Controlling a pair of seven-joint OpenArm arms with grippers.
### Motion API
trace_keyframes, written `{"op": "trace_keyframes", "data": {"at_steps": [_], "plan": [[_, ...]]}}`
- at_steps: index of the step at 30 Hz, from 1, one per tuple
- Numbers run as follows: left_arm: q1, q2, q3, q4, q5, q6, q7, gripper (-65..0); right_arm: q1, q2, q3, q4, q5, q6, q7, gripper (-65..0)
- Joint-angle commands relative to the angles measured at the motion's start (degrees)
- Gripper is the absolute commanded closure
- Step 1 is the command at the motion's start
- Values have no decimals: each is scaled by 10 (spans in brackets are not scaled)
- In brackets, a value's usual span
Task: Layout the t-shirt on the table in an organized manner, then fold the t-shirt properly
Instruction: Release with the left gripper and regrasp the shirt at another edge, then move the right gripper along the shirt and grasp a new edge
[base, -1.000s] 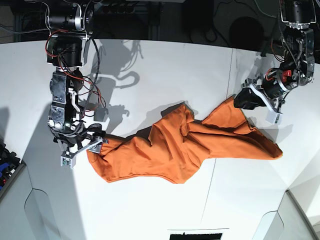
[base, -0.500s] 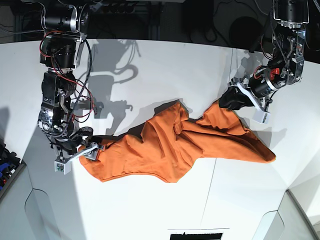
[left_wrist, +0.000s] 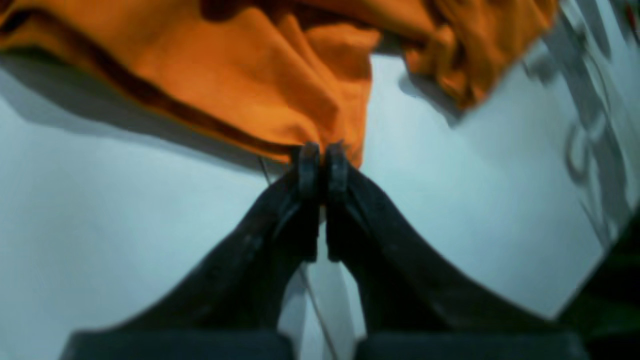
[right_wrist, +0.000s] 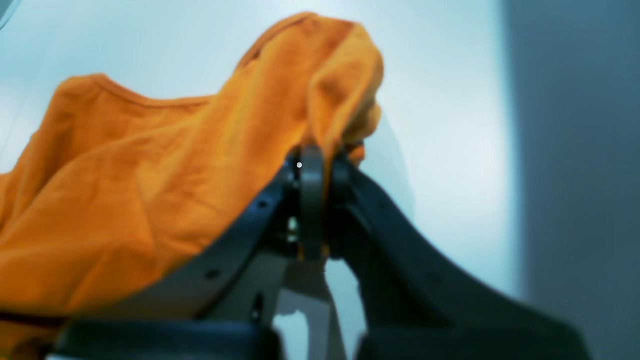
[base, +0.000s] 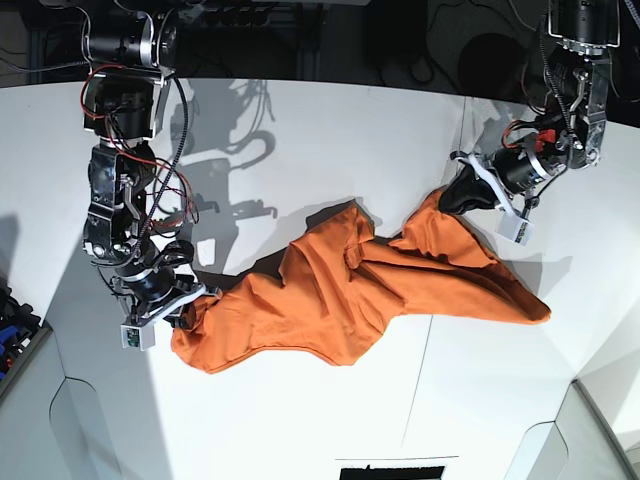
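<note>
The bright orange t-shirt (base: 350, 285) lies crumpled and stretched across the white table (base: 320, 130), from lower left to right. My left gripper (base: 455, 198), on the right of the base view, is shut on the shirt's upper right edge; in the left wrist view the black fingertips (left_wrist: 309, 165) pinch an orange fold (left_wrist: 320, 125) just above the tabletop. My right gripper (base: 190, 308), at the left, is shut on the shirt's left end; the right wrist view shows the cloth (right_wrist: 150, 170) bunched over the closed jaws (right_wrist: 320, 165).
A thin dark seam (base: 462, 140) crosses the table at the right. The curved dark far edge (base: 300, 82) runs along the top. A dark bin with blue items (base: 12, 325) sits off the left edge. A black slot (base: 390, 470) lies at the front edge.
Both grippers have closed on the shirt's two ends. The left gripper moved inward with its corner, and the cloth has shifted slightly left and bunched more.
</note>
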Motion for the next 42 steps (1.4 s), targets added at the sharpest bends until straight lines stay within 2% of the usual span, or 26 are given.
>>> {"op": "trace_keyframes", "data": {"at_steps": [1, 7, 12, 13, 15, 16, 17, 19, 21, 24, 27, 32, 33, 35, 37, 39, 42], "plan": [[-8, -19, -14, 23, -22, -10, -12, 0, 26, 9, 1, 15, 7, 3, 19, 0], [-8, -73, -96, 63, -69, -9, 41, 0, 65, 46, 14, 26, 7, 2, 13, 0], [-7, -111, -169, 63, -105, -9, 85, 0, 93, 64, 55, 26, 7, 0, -10, 0], [-6, -117, -179, 63, -111, -9, 87, 0, 97, 65, 64, 26, 7, 0, -23, -91], [-2, -125, -192, 63, -118, -10, 87, 0, 100, 66, 73, 26, 16, 0, -56, -313], [2, -127, -193, 63, -120, -9, 87, 0, 99, 66, 75, 26, 32, 0, -71, -395], [7, -128, -193, 63, -120, -9, 87, 0, 97, 66, 75, 26, 46, 0, -89, -435], [19, -126, -192, 63, -122, -10, 86, 0, 93, 66, 75, 26, 76, 4, -121, -441], [30, -122, -192, 63, -121, -10, 87, 0, 84, 66, 75, 27, 111, 9, -130, -441], [49, -118, -192, 63, -120, -10, 87, 0, 60, 58, 75, 37, 156, 56, -141, -441], [62, -115, -192, 63, -114, -12, 86, 0, 26, 27, 73, 55, 177, 94, -156, -441], [63, -109, -192, 63, -115, -12, 86, 0, -25, -40, 55, 56, 178, 118, -152, -441], [63, -109, -192, 63, -115, -12, 84, -27, -32, -53, 47, 56, 178, 118, -148, -441], [63, -109, -192, 63, -114, -12, 84, -140, -42, -72, 32, 56, 166, 118, -122, -441], [63, -109, -192, 63, -113, -12, 84, -205, -46, -87, 16, 56, 122, 114, -82, -441], [63, -109, -192, 63, -103, -12, 85, -212, -43, -97, -1, 56, 71, 84, -58, -441], [63, -109, -192, 63, -98, -12, 85, -212, -40, -103, -38, 56, 30, 33, -40, -441]]}}
